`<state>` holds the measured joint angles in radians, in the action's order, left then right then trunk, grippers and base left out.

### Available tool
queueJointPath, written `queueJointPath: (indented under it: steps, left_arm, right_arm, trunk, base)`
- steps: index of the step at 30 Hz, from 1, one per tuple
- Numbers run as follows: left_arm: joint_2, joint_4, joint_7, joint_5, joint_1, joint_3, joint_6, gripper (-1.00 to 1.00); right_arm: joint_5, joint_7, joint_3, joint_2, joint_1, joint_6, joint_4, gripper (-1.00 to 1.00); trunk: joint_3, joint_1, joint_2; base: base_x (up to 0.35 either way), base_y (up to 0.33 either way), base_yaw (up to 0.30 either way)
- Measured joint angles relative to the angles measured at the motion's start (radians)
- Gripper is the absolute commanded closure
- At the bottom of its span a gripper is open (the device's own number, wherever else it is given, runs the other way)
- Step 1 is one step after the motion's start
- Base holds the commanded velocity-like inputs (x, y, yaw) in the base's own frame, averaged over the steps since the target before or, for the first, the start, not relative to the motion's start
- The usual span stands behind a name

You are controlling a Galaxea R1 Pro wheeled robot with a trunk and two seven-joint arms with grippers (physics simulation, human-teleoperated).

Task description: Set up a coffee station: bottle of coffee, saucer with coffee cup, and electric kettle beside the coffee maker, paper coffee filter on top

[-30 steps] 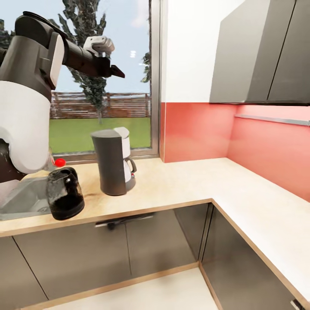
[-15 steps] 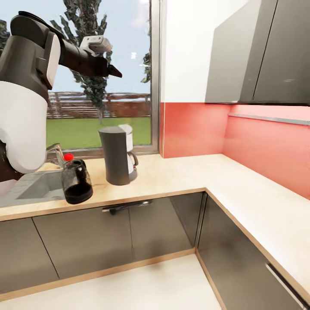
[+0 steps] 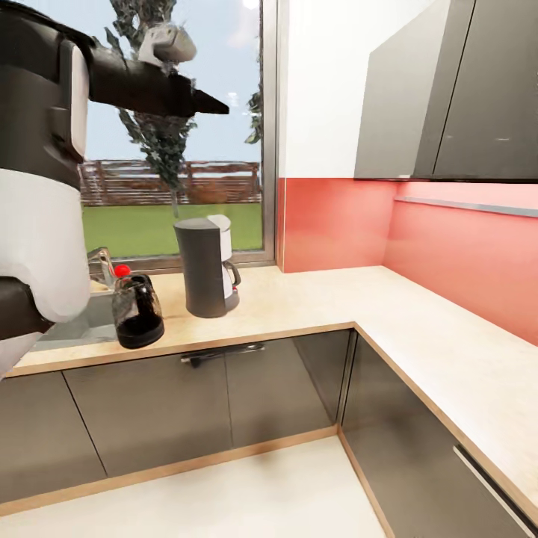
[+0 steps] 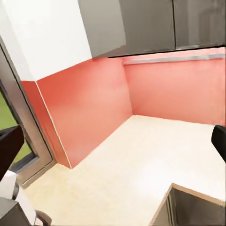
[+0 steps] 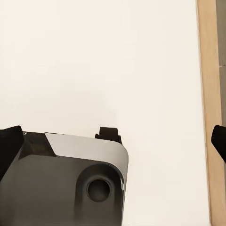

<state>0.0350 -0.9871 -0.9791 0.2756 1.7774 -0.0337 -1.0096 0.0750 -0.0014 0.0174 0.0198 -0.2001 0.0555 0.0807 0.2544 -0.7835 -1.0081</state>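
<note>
The dark grey coffee maker (image 3: 208, 265) stands on the wooden countertop (image 3: 314, 299) below the window. Beside it, near the sink, is a dark rounded glass vessel (image 3: 138, 310) with black contents; I cannot tell whether it is the kettle or the coffee bottle. My left gripper (image 3: 211, 104) is held high in front of the window, well above the coffee maker. In the left wrist view its fingers stand wide apart, so the left gripper (image 4: 113, 146) is open and empty. My right gripper (image 5: 113, 141) is open too, hanging over the pale floor.
A sink (image 3: 75, 325) with a faucet (image 3: 101, 263) and a red knob (image 3: 122, 270) lies left of the vessel. The L-shaped counter runs on to the right under grey wall cabinets (image 3: 448, 90). My own base (image 5: 66, 183) shows below the right gripper.
The whole picture has shifted only slightly, so the camera has barely moved; the counter looks a little farther off. My left arm now reaches higher and further across the window.
</note>
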Motion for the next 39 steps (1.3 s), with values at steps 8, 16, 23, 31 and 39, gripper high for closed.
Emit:
queueJointPath:
  steps: [8, 16, 23, 31, 39]
  left_arm:
    - [0.000, -0.306, -0.208, 0.001, -0.280, -0.001, 0.006, -1.00]
    - [0.007, -0.420, -0.372, 0.001, -0.552, -0.002, 0.028, -1.00]
    - [0.053, -0.445, -0.494, 0.001, -0.768, -0.001, 0.131, -1.00]
    - [0.096, -0.451, -0.582, 0.003, -1.044, 0.000, 0.278, -1.00]
    - [0.103, -0.412, -0.585, 0.008, -1.241, 0.004, 0.398, -1.00]
  right_arm:
    - [0.000, 0.000, 0.000, 0.000, 0.000, 0.000, 0.000, -1.00]
    - [0.000, 0.000, 0.000, 0.000, 0.000, 0.000, 0.000, -1.00]
    - [0.000, 0.000, 0.000, 0.000, 0.000, 0.000, 0.000, -1.00]
    - [0.000, -0.001, 0.000, 0.000, 0.000, 0.000, 0.000, -1.00]
    - [0.000, -0.001, 0.000, 0.000, 0.000, 0.000, 0.000, -1.00]
  trunk:
    - [0.000, 0.000, 0.000]
    - [0.000, 0.000, 0.000]
    - [0.000, 0.000, 0.000]
    - [0.000, 0.000, 0.000]
    - [0.000, 0.000, 0.000]
  base:
    - [0.000, 0.000, 0.000]
    - [0.000, 0.000, 0.000]
    - [0.000, 0.000, 0.000]
    - [0.000, 0.000, 0.000]
    - [0.000, 0.000, 0.000]
